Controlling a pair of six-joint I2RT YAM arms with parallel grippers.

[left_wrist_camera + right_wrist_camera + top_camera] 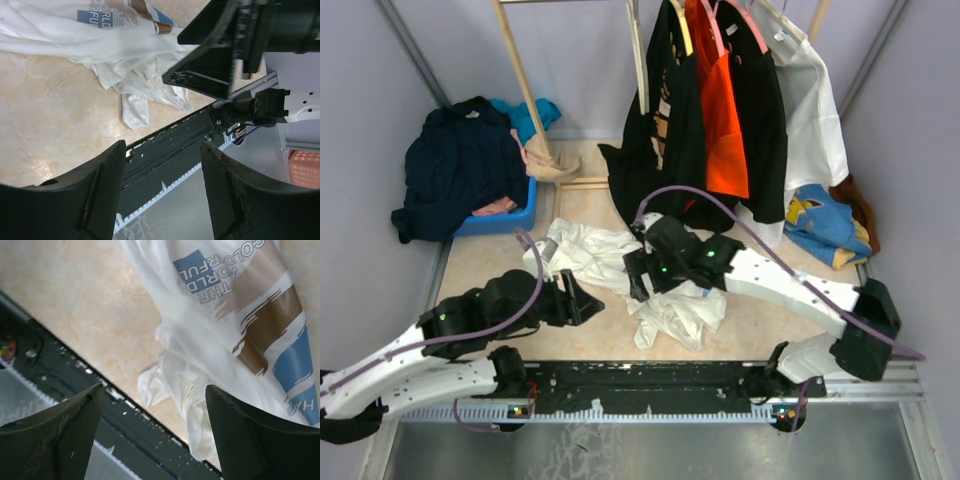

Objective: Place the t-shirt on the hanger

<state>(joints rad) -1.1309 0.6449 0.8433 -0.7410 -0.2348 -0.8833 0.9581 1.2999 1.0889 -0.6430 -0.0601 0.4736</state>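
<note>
Here, both arms are working over the t-shirt (670, 310), which is lying crumpled on the table (470, 265) with its print facing up. The right pincer (155, 390) is hanging just above it, jaws standing wide with nothing between them. The printed chest is showing ahead of its tips, toward its right finger, and a bunched fold is lying just beyond. The left pincer (162, 150) is also gaping empty, well above the table, with the cloth's nearest edge ahead of its tips on its left-finger side. The hanger is not showing clearly near either pincer; a grey shape at the shirt's edge beyond the left pincer may be it, but that cannot be told. The arms appear to be getting a first hold on the shirt. Doing this well is probably calling for each pincer to pinch a single layer at the collar or a shoulder, at separate points, so that the neck opens on lifting. Grabbing the thick wad is risking a twisted garment.
</note>
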